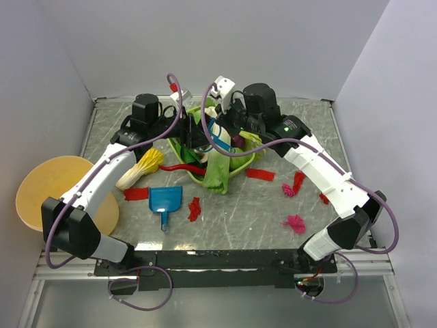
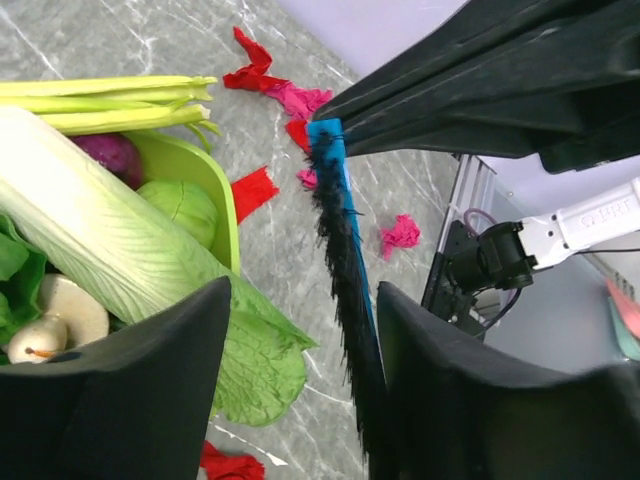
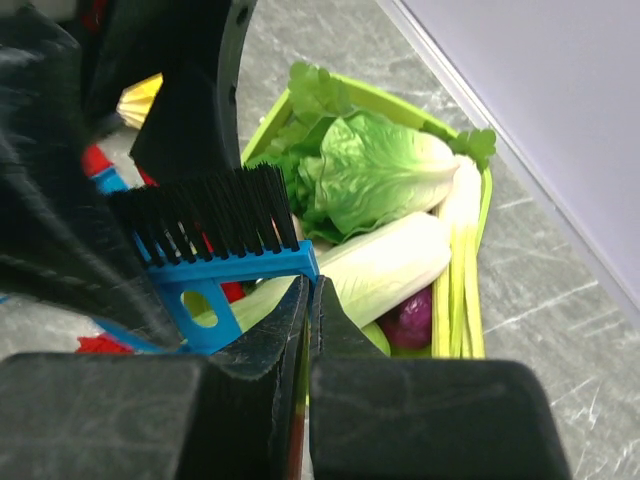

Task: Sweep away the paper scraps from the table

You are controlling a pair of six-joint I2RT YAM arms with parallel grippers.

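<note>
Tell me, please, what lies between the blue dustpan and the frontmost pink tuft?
One red paper scrap beside the blue dustpan, then bare table to the pink tuft, seen in the top view.

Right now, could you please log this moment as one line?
stage: brush handover | right claw: shut on brush | left claw: open around brush | paper scraps: on table

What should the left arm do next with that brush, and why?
Probably close the left gripper on the brush: its bristles hang between the open jaws, while the right gripper is shut on its blue back. The paper scraps lie unswept on the table.
</note>
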